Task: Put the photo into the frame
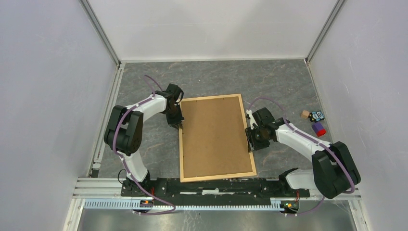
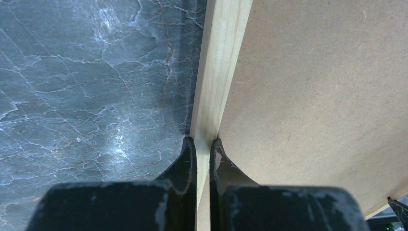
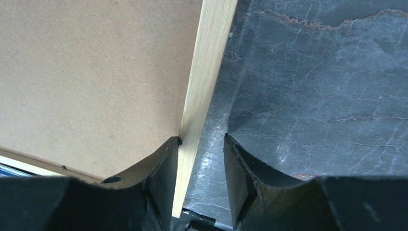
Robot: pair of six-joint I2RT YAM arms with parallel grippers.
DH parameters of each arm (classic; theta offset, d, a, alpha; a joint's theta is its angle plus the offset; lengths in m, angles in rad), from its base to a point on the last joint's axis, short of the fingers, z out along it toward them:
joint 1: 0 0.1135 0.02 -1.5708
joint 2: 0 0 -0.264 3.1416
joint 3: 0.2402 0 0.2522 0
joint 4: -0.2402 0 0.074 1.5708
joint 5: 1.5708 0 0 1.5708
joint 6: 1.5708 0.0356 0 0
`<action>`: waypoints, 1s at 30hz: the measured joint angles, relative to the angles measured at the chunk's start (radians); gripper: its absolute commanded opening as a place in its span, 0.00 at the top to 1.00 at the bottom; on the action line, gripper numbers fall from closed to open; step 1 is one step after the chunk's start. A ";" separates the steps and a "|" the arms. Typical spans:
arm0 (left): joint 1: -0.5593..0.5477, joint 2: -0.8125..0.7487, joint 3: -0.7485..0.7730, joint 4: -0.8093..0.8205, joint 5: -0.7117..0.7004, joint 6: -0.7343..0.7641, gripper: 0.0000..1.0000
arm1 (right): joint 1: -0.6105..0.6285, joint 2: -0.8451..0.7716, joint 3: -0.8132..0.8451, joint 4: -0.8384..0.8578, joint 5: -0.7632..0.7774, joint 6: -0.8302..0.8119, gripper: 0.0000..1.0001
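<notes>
Seemingly late: brown board fills the frame, photo unseen; left fingers clamp its 9 o'clock strip, right fingers straddle 3 o'clock, apart.

Board in frame, toys to R

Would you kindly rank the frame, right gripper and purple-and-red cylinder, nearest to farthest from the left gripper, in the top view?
1. frame: left rail between the jaws of the left gripper.
2. right gripper: across, at the right rail.
3. purple-and-red cylinder: far right.
</notes>
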 measured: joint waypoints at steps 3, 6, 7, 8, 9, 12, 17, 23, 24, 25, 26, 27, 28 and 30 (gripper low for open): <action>0.000 0.000 0.000 0.000 0.000 0.000 0.98 | 0.000 -0.004 -0.010 0.012 0.000 0.018 0.55; 0.000 0.000 0.000 0.000 0.000 0.000 0.98 | 0.002 -0.008 -0.019 0.024 0.005 0.040 0.55; 0.000 0.000 0.000 0.000 0.000 0.000 0.98 | 0.002 -0.008 -0.021 0.027 0.009 0.049 0.55; 0.000 0.000 0.000 0.000 0.000 0.000 0.98 | 0.003 -0.007 -0.023 0.030 0.011 0.055 0.55; 0.000 0.000 0.000 0.000 0.000 0.000 0.98 | 0.005 -0.007 -0.025 0.033 0.017 0.060 0.55; 0.000 0.000 0.000 0.000 0.000 0.000 0.98 | 0.011 -0.003 -0.035 0.047 0.032 0.083 0.55; -0.001 0.000 0.000 0.000 0.000 0.000 0.98 | 0.019 -0.010 -0.062 0.068 0.044 0.113 0.50; -0.005 0.000 0.000 0.001 0.000 0.000 0.98 | 0.018 0.001 0.011 0.024 0.090 0.087 0.45; -0.005 0.000 0.000 0.002 0.000 0.000 0.98 | 0.016 0.013 0.036 0.010 0.100 0.080 0.46; -0.005 0.000 0.000 0.002 -0.001 0.000 0.98 | 0.011 0.030 0.072 -0.007 0.108 0.071 0.47; -0.005 0.000 0.000 0.002 -0.001 0.000 0.98 | 0.008 0.049 0.111 -0.012 0.120 0.061 0.48; -0.005 0.000 0.000 0.002 -0.001 0.000 0.98 | 0.005 0.066 0.145 -0.013 0.133 0.053 0.49; -0.005 0.000 0.000 0.002 -0.001 0.000 0.98 | 0.002 0.080 0.174 -0.014 0.145 0.043 0.50; -0.005 0.000 0.000 0.002 -0.001 0.000 0.98 | -0.008 0.107 0.211 -0.017 0.167 0.030 0.51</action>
